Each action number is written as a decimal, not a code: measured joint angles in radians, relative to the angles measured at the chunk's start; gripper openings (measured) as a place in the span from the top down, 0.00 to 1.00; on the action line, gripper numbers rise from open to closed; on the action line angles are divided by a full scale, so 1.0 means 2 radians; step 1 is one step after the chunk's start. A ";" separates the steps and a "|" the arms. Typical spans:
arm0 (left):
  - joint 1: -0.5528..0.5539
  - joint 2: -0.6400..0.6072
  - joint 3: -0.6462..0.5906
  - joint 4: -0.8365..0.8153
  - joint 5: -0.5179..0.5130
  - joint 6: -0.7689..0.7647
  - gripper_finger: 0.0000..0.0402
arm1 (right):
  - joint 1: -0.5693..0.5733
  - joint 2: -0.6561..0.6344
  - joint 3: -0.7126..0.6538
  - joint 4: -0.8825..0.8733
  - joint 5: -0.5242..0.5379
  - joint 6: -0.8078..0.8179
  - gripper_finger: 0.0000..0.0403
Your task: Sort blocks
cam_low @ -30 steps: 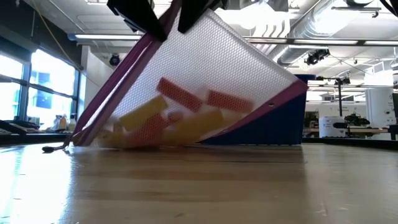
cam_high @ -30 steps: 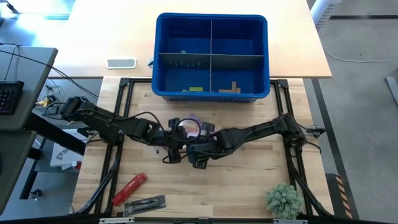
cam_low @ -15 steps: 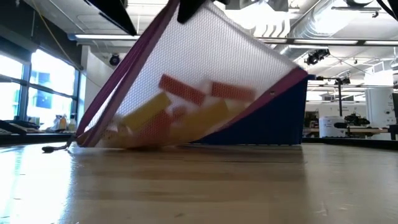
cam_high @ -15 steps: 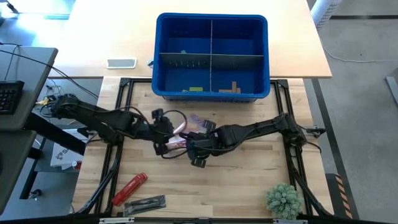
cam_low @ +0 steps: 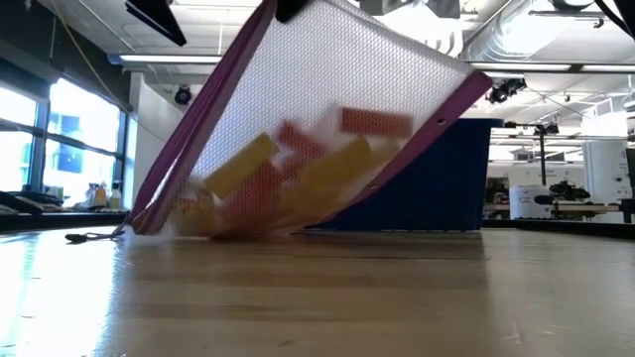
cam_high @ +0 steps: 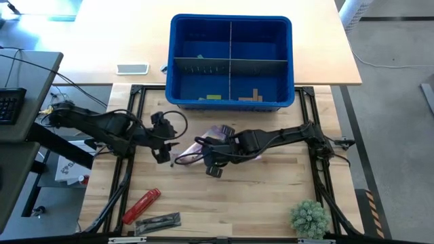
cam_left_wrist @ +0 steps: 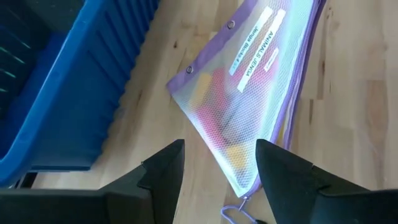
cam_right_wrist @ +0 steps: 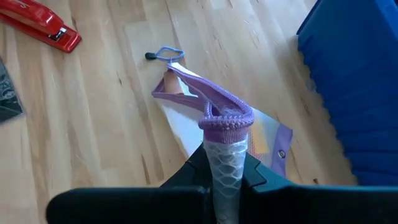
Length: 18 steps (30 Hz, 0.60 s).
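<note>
A clear mesh pouch (cam_low: 327, 109) with purple edging hangs tilted near the middle of the bench (cam_high: 258, 196), one corner lifted and the low end resting on the wood. The right gripper (cam_right_wrist: 225, 163) is clamped tight on the pouch's purple zipper edge and carries that raised corner, in front of the blue bin (cam_high: 230, 61). The left gripper (cam_left_wrist: 216, 165) stands just beside the pouch toward the bench's left edge, its fingers (cam_left_wrist: 163, 167) partly open and holding nothing, the pouch lying clear of them. Inside the pouch the blocks (cam_low: 273, 183) are heaped at the low end; through the mesh they look yellow and orange-red, though the netting blurs them too much to count. The pouch bears white labels (cam_left_wrist: 255, 37) on its side, and its zipper pull (cam_right_wrist: 163, 55) lies on the wood. The blue bin sits at the bench's far edge, split into four compartments: a few more blocks lie in it, a lime one (cam_high: 213, 97) in the near-left compartment, tan ones (cam_high: 253, 95) in the near-right, and a small one (cam_high: 201, 57) in the far-left. A red stapler (cam_high: 141, 205) and a dark flat item (cam_high: 159, 222) lie near the front-left corner, and a small green plant (cam_high: 309, 218) sits at the front-right corner.
</note>
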 joint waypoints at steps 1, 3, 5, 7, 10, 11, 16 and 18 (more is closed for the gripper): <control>0.000 -0.003 0.000 -0.002 0.000 0.000 0.55 | -0.001 0.000 0.000 0.000 -0.002 0.000 1.00; 0.000 -0.008 0.000 -0.006 -0.001 -0.004 0.55 | -0.001 0.000 0.000 0.000 -0.003 0.000 1.00; 0.000 -0.012 0.000 -0.012 -0.008 -0.010 0.55 | -0.001 0.000 0.000 0.000 -0.004 0.002 1.00; 0.000 -0.014 0.000 -0.016 -0.009 -0.013 0.55 | -0.001 0.000 0.000 0.000 -0.007 0.005 1.00; 0.000 -0.013 0.000 -0.016 -0.007 -0.013 0.55 | -0.001 0.000 0.000 0.000 -0.008 0.006 1.00; 0.000 -0.013 0.000 -0.016 -0.005 -0.014 0.55 | -0.001 0.000 0.000 0.000 -0.007 0.006 1.00; 0.000 -0.013 -0.001 -0.023 -0.002 -0.036 0.55 | -0.001 0.000 0.000 0.000 -0.005 0.005 1.00; 0.000 -0.013 -0.002 -0.026 -0.003 -0.049 0.55 | -0.001 0.000 0.000 0.000 -0.005 0.007 1.00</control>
